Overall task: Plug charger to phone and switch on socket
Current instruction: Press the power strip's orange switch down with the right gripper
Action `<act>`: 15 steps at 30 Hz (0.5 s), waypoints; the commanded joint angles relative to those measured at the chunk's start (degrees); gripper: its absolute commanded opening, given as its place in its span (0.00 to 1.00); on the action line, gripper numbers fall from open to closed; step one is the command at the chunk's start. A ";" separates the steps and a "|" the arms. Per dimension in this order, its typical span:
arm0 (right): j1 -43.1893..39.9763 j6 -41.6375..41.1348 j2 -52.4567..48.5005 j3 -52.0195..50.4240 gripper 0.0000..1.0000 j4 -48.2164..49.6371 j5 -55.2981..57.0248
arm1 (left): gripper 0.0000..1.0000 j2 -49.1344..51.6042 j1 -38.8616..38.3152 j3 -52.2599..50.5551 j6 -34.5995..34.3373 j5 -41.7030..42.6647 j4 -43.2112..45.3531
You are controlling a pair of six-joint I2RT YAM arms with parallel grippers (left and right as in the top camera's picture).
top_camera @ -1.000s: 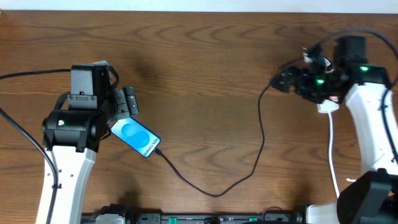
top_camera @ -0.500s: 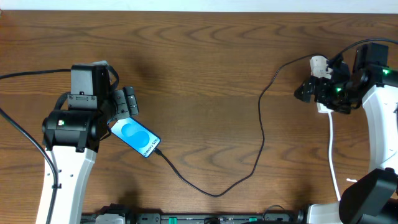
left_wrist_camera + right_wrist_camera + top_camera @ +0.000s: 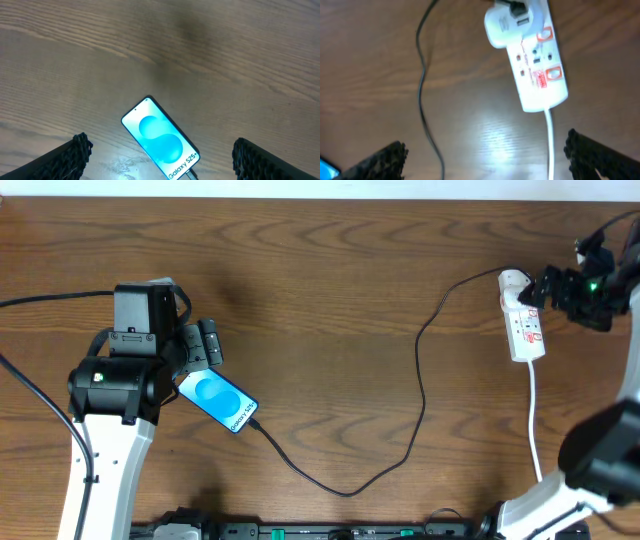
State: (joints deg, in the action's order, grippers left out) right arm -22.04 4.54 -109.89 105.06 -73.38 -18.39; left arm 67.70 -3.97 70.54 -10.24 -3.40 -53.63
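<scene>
Hangs left gripper over the phone, fingers spread wide, grasping nothing. Holds right gripper just right of the socket, far right, fingers likewise released.

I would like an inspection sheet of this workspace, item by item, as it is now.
Surface: brown wooden table, no damage seen.
Job's things: phone, screen lit, charger cable tip at its lower end; power strip, switch state unreadable.
Clutter: nothing seen.
End effectors: left end effector open above the phone; right end effector open beside the power strip, holding nothing.
Cables: charger cable loops to the white plug on the power strip; white lead runs toward the near edge.
Surroundings: pale band beyond the far edge.
</scene>
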 commanded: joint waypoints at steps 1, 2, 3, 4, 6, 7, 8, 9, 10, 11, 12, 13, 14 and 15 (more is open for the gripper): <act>-0.63 2.84 -5.90 2.91 0.99 -0.02 0.39 | 0.93 0.02 -0.24 0.94 0.79 -1.16 -0.15; -0.85 2.84 -7.26 2.95 0.99 0.72 0.35 | 0.93 0.02 -0.24 0.94 0.79 -1.16 -0.13; -1.11 2.84 -8.55 2.95 0.99 1.49 0.26 | 0.93 0.02 -0.24 0.94 0.79 -1.16 -0.13; -1.27 2.84 -9.49 2.95 0.99 1.97 0.26 | 0.93 0.02 -0.24 0.94 0.79 -1.16 -0.15; -1.55 2.99 -11.47 2.95 0.99 2.54 0.28 | 0.93 0.02 -0.24 0.94 0.76 -1.16 -0.13; -1.60 3.65 -12.44 2.95 0.99 2.69 0.26 | 0.93 0.02 -0.24 0.94 0.76 -1.16 -0.13; -1.62 4.35 -13.16 2.95 0.99 2.75 0.28 | 0.93 0.02 -0.24 0.94 0.79 -1.16 -0.13; -1.62 4.92 -13.86 2.95 0.99 2.89 0.28 | 0.93 0.02 -0.24 0.94 0.79 -1.16 -0.13; -1.60 5.55 -14.73 2.95 0.99 3.34 0.26 | 0.93 0.02 -0.24 0.94 0.79 -1.16 -0.13; -1.55 5.99 -15.26 2.95 0.99 3.91 0.31 | 0.93 0.02 -0.24 0.94 0.79 -1.16 -0.13; -1.55 6.10 -15.87 2.95 0.99 4.81 0.39 | 0.93 0.02 -0.24 0.94 0.76 -1.16 -0.15; -1.57 6.08 -16.22 2.93 0.99 5.60 0.28 | 0.93 0.02 -0.24 0.94 0.79 -1.16 -0.13; -1.55 6.05 -16.74 2.95 0.99 6.64 0.28 | 0.93 0.02 -0.24 0.94 0.79 -1.16 -0.13; -1.55 6.05 -16.98 2.93 0.99 7.45 0.24 | 0.93 0.02 -0.24 0.94 0.79 -1.16 -0.13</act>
State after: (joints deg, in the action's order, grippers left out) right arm -23.40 8.73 -125.19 106.78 -67.51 -18.13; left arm 67.70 -3.97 70.54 -10.24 -3.40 -53.60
